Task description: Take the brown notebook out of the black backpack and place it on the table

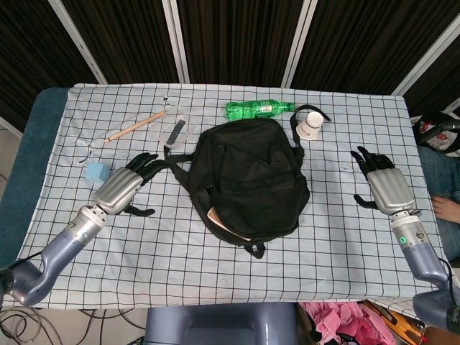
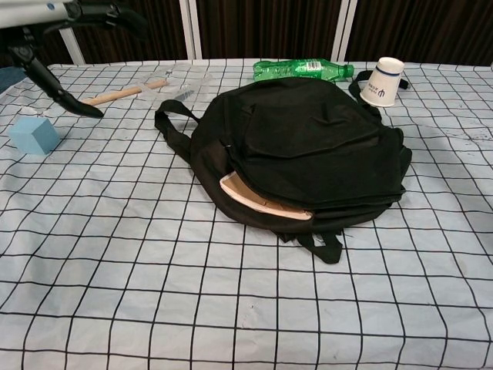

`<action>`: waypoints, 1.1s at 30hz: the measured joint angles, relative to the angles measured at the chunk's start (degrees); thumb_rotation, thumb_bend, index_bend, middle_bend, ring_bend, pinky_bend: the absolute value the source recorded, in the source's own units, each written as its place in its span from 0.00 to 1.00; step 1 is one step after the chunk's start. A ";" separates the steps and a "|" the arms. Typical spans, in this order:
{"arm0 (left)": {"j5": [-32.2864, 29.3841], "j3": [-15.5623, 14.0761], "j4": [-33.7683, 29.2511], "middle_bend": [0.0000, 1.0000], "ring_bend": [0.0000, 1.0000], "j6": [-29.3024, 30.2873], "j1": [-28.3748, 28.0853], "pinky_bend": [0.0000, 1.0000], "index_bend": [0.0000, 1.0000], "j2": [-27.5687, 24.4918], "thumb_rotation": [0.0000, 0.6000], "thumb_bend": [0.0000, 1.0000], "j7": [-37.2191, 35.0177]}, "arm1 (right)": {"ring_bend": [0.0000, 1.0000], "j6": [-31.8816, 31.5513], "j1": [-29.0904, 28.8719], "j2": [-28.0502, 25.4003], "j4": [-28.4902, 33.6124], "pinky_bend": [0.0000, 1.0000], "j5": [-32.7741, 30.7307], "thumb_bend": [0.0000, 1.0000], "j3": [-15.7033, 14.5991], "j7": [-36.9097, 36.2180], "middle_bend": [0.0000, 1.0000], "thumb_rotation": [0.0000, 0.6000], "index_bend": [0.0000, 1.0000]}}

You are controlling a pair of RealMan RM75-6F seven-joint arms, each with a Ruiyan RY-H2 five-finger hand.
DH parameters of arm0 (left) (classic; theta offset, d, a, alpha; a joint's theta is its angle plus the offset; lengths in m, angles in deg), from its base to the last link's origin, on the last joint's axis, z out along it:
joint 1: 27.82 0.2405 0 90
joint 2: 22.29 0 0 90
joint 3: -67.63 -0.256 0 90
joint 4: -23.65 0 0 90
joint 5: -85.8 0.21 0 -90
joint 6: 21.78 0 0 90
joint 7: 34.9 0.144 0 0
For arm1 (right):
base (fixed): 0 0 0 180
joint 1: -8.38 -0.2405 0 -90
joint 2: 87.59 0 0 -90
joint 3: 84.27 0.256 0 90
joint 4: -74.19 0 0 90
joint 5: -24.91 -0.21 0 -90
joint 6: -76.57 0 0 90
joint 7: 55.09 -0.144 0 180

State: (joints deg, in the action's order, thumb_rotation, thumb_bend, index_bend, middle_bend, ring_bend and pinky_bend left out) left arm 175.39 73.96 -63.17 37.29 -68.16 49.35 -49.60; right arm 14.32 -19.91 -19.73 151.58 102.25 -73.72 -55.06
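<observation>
The black backpack [image 1: 248, 176] [image 2: 308, 150] lies flat in the middle of the checked tablecloth. From its open front edge sticks a corner of the brown notebook [image 1: 226, 221] [image 2: 262, 200]. My left hand [image 1: 126, 188] hovers open just left of the backpack's strap [image 1: 172, 159], fingers spread and pointing toward it; the chest view shows only its fingers [image 2: 58, 77] at the top left. My right hand [image 1: 384, 185] is open over the table's right side, well clear of the bag.
A green bottle [image 1: 260, 109] [image 2: 304, 69] and a paper cup [image 1: 310, 125] [image 2: 383, 81] lie behind the backpack. A wooden stick [image 1: 136, 126] [image 2: 123, 94], a small dark object [image 1: 177, 131] and a blue cube [image 1: 97, 172] [image 2: 33, 135] sit at the left.
</observation>
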 measured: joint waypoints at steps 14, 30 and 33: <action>0.91 -2.75 8.38 0.18 0.00 -4.92 -3.13 0.00 0.15 14.31 1.00 0.08 2.99 | 0.11 -2.58 2.72 -1.88 -0.90 0.12 -0.82 0.20 -0.35 -3.03 0.00 1.00 0.00; 2.09 0.86 20.17 0.21 0.00 -6.95 -12.15 0.00 0.19 29.17 1.00 0.10 7.89 | 0.11 -2.97 3.66 -0.43 -2.74 0.12 -1.22 0.20 -0.90 -3.63 0.00 1.00 0.00; 1.84 0.93 21.65 0.21 0.00 -7.56 -12.94 0.00 0.19 30.72 1.00 0.10 8.56 | 0.11 -3.36 4.01 -0.80 -2.69 0.12 -1.20 0.20 -0.87 -3.98 0.00 1.00 0.00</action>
State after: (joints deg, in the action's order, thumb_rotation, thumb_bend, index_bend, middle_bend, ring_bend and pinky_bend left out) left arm 177.23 74.89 -41.52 29.73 -81.10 80.06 -41.04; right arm 10.96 -15.90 -20.53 148.89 101.05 -74.59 -59.05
